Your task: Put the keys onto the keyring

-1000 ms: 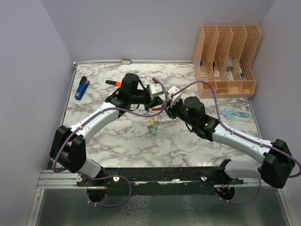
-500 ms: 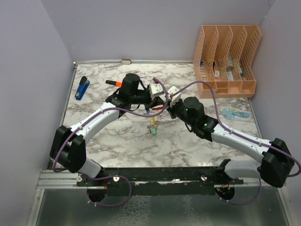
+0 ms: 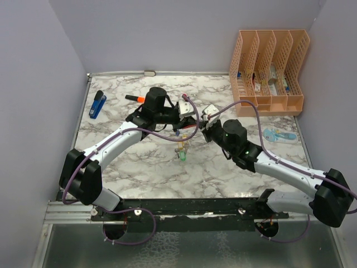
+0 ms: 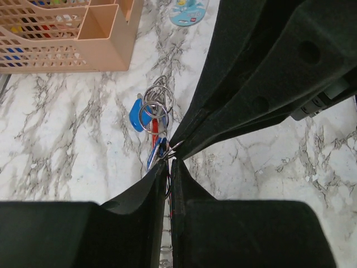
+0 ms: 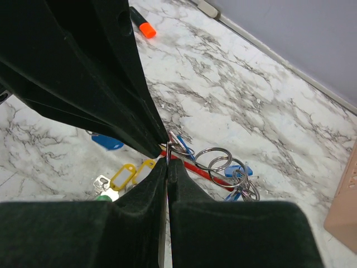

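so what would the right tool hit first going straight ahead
the left tool: its tips sit directly ahead, all but touching the right tool, at one end of the keyring. depth is hard to judge

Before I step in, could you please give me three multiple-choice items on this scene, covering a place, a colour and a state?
1. Where on the table is the orange marker?
A) near right corner
B) far-left part, near the blue stapler
C) between the arm bases

2. What colours are the tags on the loose keys?
A) yellow and green
B) red and white
C) black

3. How do the left arm's jaws stand?
A) wide open
B) closed
C) out of view

Answers:
1. B, the top view shows it near the stapler.
2. A, the right wrist view shows those tags.
3. B, the left wrist view shows them pinched together at the keyring.
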### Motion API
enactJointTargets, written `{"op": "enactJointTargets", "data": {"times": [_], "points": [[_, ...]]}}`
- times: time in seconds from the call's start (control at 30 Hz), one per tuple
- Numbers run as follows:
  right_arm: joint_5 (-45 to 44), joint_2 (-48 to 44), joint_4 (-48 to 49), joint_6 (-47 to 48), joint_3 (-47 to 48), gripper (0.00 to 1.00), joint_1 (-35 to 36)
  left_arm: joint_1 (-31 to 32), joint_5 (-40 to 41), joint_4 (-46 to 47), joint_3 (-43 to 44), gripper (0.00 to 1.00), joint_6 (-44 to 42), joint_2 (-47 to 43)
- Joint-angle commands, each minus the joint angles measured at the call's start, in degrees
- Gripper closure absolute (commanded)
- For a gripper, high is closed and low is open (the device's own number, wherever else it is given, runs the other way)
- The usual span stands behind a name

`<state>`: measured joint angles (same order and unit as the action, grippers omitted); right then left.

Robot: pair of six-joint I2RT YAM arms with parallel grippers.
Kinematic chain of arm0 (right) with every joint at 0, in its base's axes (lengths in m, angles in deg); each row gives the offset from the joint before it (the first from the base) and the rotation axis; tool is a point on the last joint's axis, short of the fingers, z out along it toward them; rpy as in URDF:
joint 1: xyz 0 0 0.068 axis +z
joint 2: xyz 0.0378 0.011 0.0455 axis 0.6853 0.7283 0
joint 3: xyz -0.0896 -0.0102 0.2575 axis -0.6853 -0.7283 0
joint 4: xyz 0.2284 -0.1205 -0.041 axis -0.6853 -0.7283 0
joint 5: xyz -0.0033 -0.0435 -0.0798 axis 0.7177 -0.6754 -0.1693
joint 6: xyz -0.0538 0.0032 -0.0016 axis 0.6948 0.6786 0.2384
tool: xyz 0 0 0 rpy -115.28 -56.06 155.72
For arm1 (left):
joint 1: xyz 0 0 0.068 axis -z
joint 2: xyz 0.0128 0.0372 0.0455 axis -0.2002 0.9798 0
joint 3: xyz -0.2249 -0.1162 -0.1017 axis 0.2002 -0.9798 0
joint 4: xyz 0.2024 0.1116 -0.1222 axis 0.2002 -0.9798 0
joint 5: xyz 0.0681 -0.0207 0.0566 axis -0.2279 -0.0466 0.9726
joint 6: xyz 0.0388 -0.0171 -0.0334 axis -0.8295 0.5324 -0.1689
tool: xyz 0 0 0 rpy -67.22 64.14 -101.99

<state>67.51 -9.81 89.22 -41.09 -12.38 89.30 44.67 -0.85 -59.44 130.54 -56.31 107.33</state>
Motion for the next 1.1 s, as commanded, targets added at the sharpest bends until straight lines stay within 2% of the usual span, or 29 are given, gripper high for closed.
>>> {"op": "enactJointTargets", "data": {"times": [0.0,0.23,0.47,0.63,0.9,1.07], "points": [[-4.25,-2.56,6.15,0.06,-0.67,0.99,-0.31,0.27,-6.57,-1.67,1.3,0.89,-6.0,-0.12],[-5.18,-4.27,10.58,0.57,-2.39,0.99,-0.25,0.26,-11.99,-5.13,2.93,0.85,-11.68,0.5],[-3.26,-4.48,14.9,1.23,-3.4,0.99,-0.25,0.29,-10.88,-3.82,3.95,0.85,-10.49,0.79],[-2.49,-6.16,20.12,2.58,-6.25,0.99,-0.31,0.06,-6.13,-1.21,6.37,0.85,-7.12,-0.03],[3.22,-6.72,29.84,4.68,-9.91,0.99,-0.75,-0.34,-7.95,-2.87,9.94,0.85,-5.4,-2.51],[9.56,-6.17,32.14,5.45,-9.13,0.99,-0.87,-1.0,-5.04,-2.36,10.84,0.86,-5.36,-3.98]]}}
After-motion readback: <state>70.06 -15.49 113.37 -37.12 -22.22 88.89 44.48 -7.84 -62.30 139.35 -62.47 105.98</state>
